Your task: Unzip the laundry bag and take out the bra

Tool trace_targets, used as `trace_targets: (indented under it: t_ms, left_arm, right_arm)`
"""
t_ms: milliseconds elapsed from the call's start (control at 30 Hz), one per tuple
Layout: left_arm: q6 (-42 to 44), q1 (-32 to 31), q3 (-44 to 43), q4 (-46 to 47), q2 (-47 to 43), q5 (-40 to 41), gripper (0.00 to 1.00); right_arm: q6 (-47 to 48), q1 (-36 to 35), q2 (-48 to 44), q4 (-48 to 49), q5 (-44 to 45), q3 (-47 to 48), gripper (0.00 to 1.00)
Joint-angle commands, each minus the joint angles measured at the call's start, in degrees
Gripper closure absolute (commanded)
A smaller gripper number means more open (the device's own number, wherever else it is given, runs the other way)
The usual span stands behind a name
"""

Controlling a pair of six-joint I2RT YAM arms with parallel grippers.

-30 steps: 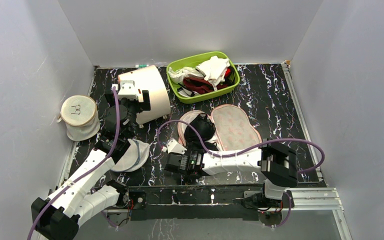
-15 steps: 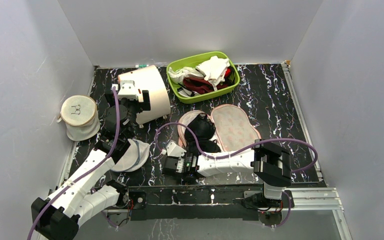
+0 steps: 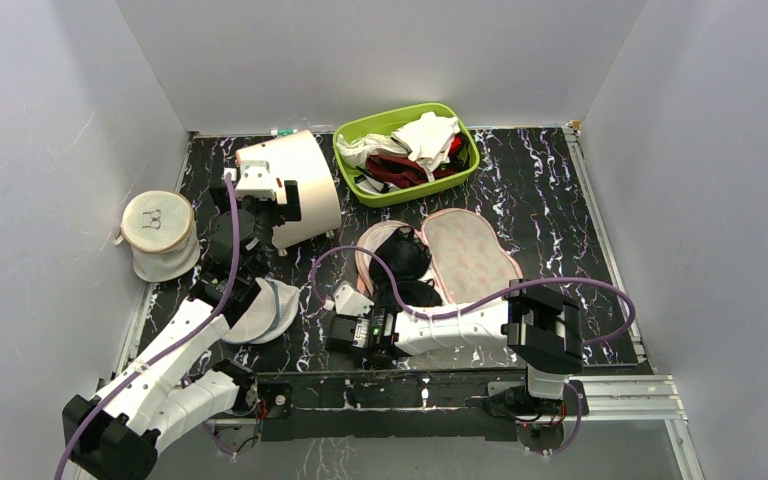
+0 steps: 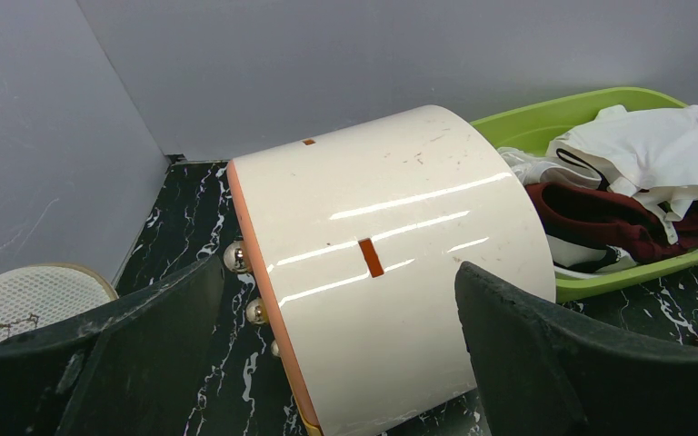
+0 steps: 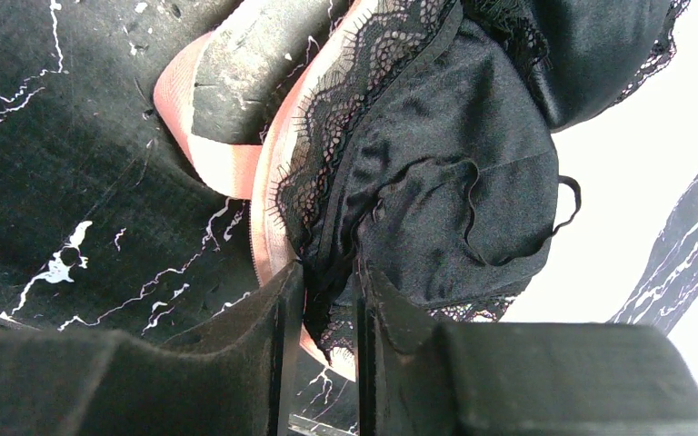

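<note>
The laundry bag (image 3: 472,256) lies unzipped and spread flat in two peach-pink halves at the table's middle. The black bra (image 3: 405,258) lies across its left half, and one part lies just inside the near edge. My right gripper (image 3: 397,298) is low at that near edge, slightly open at the bra's lacy edge. In the right wrist view the gripper (image 5: 329,309) is slightly open at black fabric of the bra (image 5: 454,163) beside the bag's pink zip edging (image 5: 227,168). My left gripper (image 3: 260,235) is open and empty at the back left; in the left wrist view (image 4: 341,363) it faces the drum.
A glossy white drum (image 3: 305,185) lies on its side between my left fingers' line of sight and a green tub (image 3: 355,165) of white cloths and a dark red garment. A white mesh cylinder bag (image 3: 158,235) stands far left. A round mesh disc pouch (image 3: 260,310) lies by the left arm.
My right gripper has shifted only slightly, and the bra still lies in the bag. The left arm has not moved.
</note>
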State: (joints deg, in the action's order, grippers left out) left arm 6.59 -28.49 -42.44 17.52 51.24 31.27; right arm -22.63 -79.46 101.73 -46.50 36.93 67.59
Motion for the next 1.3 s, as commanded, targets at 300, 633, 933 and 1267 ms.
trace_targets:
  t_ms: [300, 633, 933, 1267]
  left_arm:
    - [-0.27, 0.19, -2.07, 0.82, -0.51, -0.24, 0.02]
    - [-0.21, 0.19, -2.07, 0.74, -0.63, -0.13, 0.02]
    - [-0.51, 0.12, -2.19, 0.59, -0.63, -0.5, 0.02]
    - [-0.7, 0.18, -2.3, 0.41, -0.49, -0.74, 0.02]
  right_arm:
    - [-2.9, -0.34, -6.08, 2.48, 1.48, -1.45, 1.0]
    - [-4.04, 0.41, -22.25, 8.75, -1.96, -1.02, 1.0]
    - [-6.78, 3.11, -35.34, 12.13, -1.76, -0.31, 1.0]
    - [-7.19, 4.29, -41.06, 10.75, 0.58, 7.56, 1.0]
